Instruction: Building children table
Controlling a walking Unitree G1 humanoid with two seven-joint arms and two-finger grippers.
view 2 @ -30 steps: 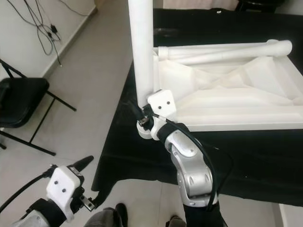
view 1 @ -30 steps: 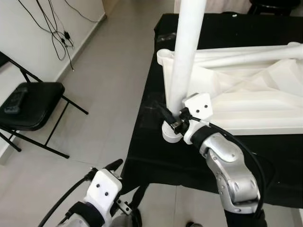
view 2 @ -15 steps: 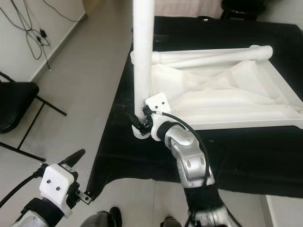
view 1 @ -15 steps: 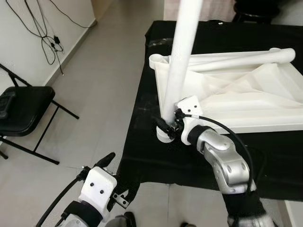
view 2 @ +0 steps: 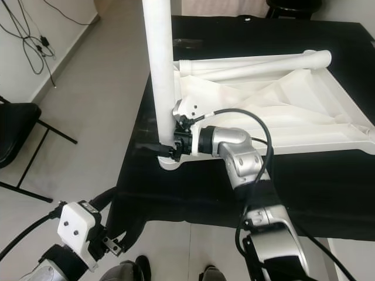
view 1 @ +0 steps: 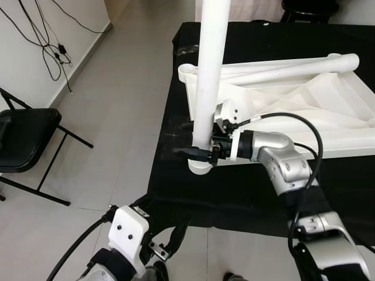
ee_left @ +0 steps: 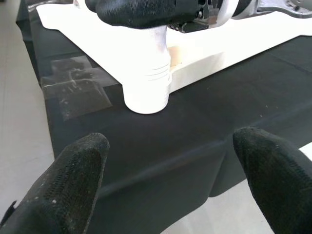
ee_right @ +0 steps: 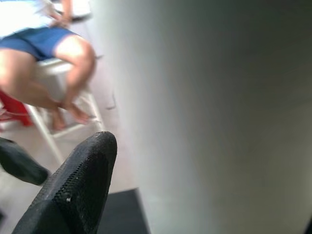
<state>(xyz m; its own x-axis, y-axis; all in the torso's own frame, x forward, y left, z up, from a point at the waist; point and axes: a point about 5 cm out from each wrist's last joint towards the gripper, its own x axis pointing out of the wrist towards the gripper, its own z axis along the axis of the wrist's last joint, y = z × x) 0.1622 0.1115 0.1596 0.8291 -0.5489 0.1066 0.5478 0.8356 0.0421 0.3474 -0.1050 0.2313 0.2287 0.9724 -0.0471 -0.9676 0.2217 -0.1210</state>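
the right tool (view 1: 199, 153) is clamped around the foot of a white leg (view 1: 208, 76), its black fingers (view 1: 190, 152) pointing toward the robot's left, one on each side of the tube; the far finger is mostly hidden behind the leg, and the right wrist view is blurred, with the tube's wall close against one finger (ee_right: 73, 190) and a seated person's legs (ee_right: 46, 73) behind. the leg stands upright, long axis vertical, its top cut off by the picture's edge, its ringed base (ee_left: 146, 85) set in the near-left corner of the white tabletop (view 1: 304, 111). the tabletop lies upside down on a table draped in black cloth (view 1: 234, 193), and its right side runs out of the picture. a second leg (view 1: 281, 65) lies flat along the tabletop's far edge, long axis running left to right. the corner sits close to the table's left edge, with little cloth to spare beside it; beyond that edge is open tiled floor (view 1: 117, 105) out to a black folding chair (view 1: 26, 137) and cables (view 1: 50, 41) on the wall. the left tool (ee_left: 165, 170) is held at the table's near edge, a little above the height of its top, fingers spread wide and holding nothing.
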